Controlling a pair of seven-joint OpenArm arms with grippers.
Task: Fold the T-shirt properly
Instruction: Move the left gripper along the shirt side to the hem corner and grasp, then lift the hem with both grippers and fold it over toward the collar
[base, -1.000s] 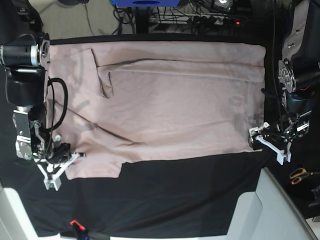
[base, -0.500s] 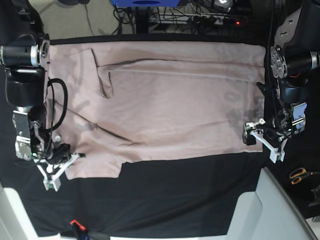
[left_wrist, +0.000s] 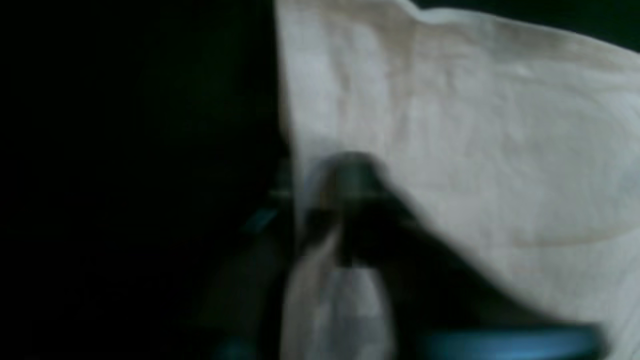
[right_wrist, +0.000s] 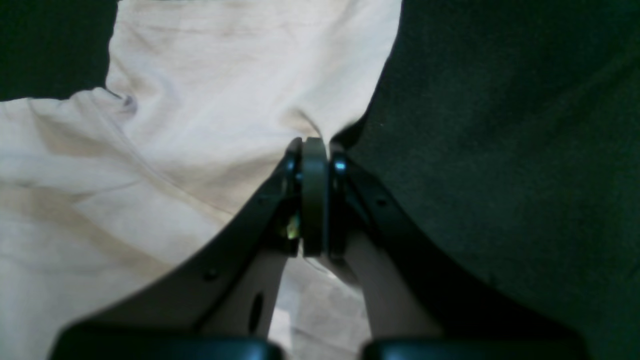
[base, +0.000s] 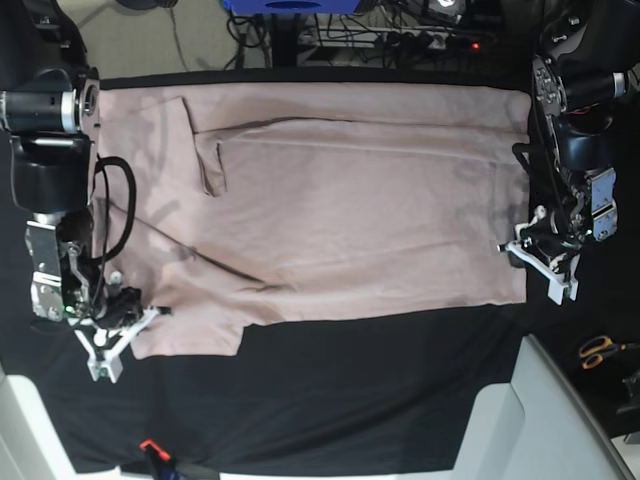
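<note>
Left wrist view, blurred: the left gripper is closing on the T-shirt edge. Right wrist view: the right gripper is pinching its sleeve end. Base view: the T-shirt is lying spread across the black table covering

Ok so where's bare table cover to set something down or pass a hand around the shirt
The widest bare patch is the black table covering below the T-shirt's lower edge, between the two grey corner pieces. Only a narrow strip shows above the shirt. Both ends are crowded: the right gripper is shut on the sleeve end, and the left gripper is closing on the hem end.
</note>
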